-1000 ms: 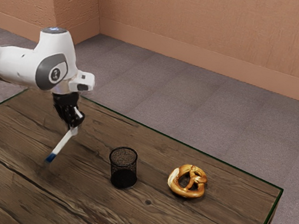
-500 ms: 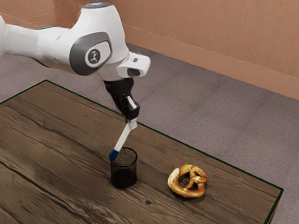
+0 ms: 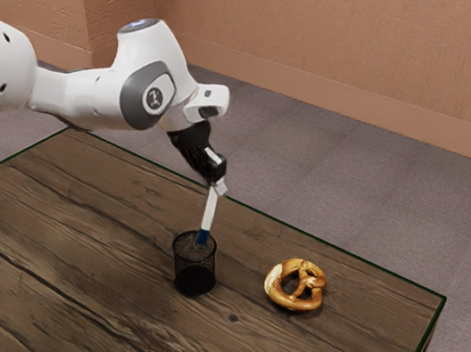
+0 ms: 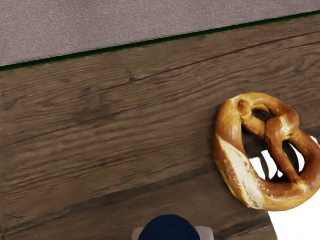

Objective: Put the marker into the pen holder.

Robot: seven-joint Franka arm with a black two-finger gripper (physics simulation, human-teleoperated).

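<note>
marker (image 3: 210, 211) partly behind claw (image 3: 219, 188), pretzel (image 4: 231, 131) cropped

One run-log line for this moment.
gripper: shut on marker | blue end: down, at mouth of pen holder | pretzel: on table, apart

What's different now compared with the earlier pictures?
The pincer carried the marker toward the exterior view's right. The marker went from slanting to nearly upright, its blue end now at the pen holder's mouth; whether it has gone in, I can't tell. Nothing was newly grasped or released. The pen holder and pretzel stayed put.
</note>
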